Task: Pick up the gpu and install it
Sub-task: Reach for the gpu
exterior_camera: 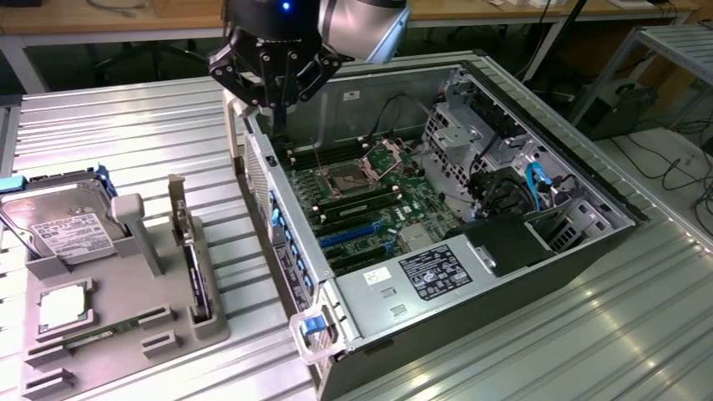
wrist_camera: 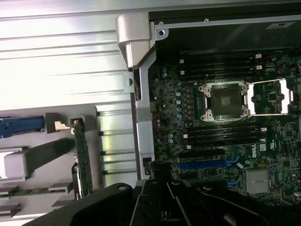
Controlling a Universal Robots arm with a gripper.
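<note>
End effector (exterior_camera: 277,105): black, tips pressed together, nothing held; hovered over the rear rim of the case.
GPU (exterior_camera: 196,266): thin dark circuit card, silver end bracket, on edge in grey slotted holder (exterior_camera: 128,284); 7 o'clock from end effector in exterior view, well apart.
Case (exterior_camera: 368,109): open grey computer tower on ribbed metal bench (exterior_camera: 134,125).

The arm (exterior_camera: 362,25) above the claw (exterior_camera: 279,121) is cut off by the picture's edge. In the wrist view, the claw's dark body covers the nearest end of the gpu (wrist_camera: 83,155) and a strip of the motherboard (wrist_camera: 164,108) just beside it. The computer case (wrist_camera: 141,70) runs past the edge on the side away from the gpu. Well apart from the claw, the print on the hard drive (exterior_camera: 62,221) and on the power supply (exterior_camera: 435,271) sticker is too small to read.
</note>
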